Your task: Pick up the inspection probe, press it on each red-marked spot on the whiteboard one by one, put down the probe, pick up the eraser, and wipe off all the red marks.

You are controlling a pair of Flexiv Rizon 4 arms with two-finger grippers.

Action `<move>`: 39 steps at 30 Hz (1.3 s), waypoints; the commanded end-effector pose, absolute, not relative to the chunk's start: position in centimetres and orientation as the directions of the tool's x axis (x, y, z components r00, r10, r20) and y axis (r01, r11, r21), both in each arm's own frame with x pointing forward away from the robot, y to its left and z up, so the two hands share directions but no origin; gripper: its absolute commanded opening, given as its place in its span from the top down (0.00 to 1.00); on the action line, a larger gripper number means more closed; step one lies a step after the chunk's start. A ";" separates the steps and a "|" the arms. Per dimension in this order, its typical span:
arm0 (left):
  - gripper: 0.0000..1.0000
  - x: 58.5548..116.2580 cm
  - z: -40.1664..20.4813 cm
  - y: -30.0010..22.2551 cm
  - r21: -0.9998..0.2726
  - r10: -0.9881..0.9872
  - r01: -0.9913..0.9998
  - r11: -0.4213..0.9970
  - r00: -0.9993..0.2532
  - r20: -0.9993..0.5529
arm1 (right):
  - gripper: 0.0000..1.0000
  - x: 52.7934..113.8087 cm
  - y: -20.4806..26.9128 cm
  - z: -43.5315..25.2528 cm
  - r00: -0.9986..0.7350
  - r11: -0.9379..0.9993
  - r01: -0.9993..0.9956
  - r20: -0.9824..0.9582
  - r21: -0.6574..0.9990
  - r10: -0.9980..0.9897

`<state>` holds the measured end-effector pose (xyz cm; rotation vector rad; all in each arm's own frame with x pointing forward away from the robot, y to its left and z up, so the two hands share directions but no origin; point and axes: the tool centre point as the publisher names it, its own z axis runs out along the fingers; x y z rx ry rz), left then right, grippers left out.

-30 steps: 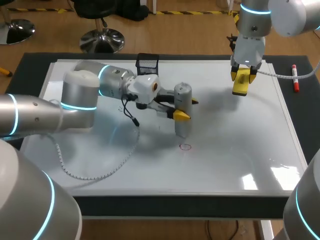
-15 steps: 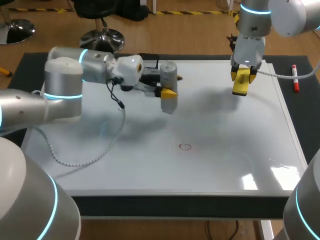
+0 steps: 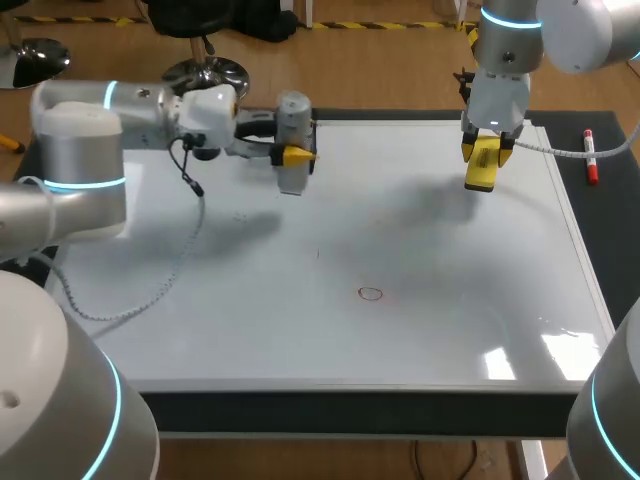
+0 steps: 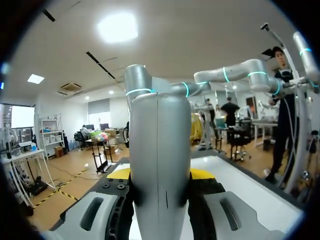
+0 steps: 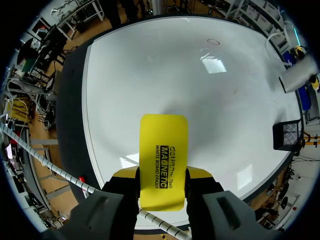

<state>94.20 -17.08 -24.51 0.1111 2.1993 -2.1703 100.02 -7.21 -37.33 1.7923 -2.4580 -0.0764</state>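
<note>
Probe: grey cylinder point(image 3: 292, 140) held upright and clear of the whiteboard point(image 3: 450, 320), over its far left part, its shadow falling apart from it on the white surface.
Left fingers: the left gripper point(image 3: 292, 152) is clamped on the probe from both sides; in the left wrist view the yellow tips point(image 4: 202, 173) press against the cylinder's flanks.
Eraser: yellow block point(image 3: 482, 170) grasped by the right gripper point(image 3: 484, 152), hanging above the far right part of the whiteboard; the right wrist view shows it sticking out past the fingers, the board underneath.
Red mark: one small red ring point(image 3: 371, 293) on the board, near its middle and towards the near edge, well apart from both grippers.
Marker: red pen point(image 3: 591, 157) lying on the dark counter point(image 3: 350, 418) just beside the board's right edge.
Change, left arm: a second ago the probe stood just above the red ring; it has since been carried back and leftwards, away from the mark, to the far left of the board.
Change, right arm: same place, same grip on the eraser.
</note>
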 end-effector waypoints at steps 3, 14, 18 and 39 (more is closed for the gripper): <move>1.00 95.1 -23.9 -14.3 -0.996 -0.092 0.077 0.039 -0.992 -0.080 | 1.00 100.0 -7.3 -37.2 -0.301 0.304 -0.948 0.052 0.096 -0.952; 1.00 97.9 -24.4 -11.1 -0.998 -0.194 0.061 0.025 -0.979 -0.065 | 1.00 100.0 -7.3 -37.2 -0.301 0.304 -0.948 0.052 0.096 -0.952; 1.00 98.6 -24.7 -10.3 -0.998 -0.220 0.052 0.022 -0.974 -0.055 | 1.00 100.0 -7.3 -37.2 -0.301 0.304 -0.948 0.052 0.096 -0.952; 1.00 100.4 -25.3 -8.4 -0.999 -0.282 0.033 -0.004 -0.959 -0.030 | 1.00 100.0 -7.3 -37.2 -0.301 0.304 -0.948 0.052 0.096 -0.952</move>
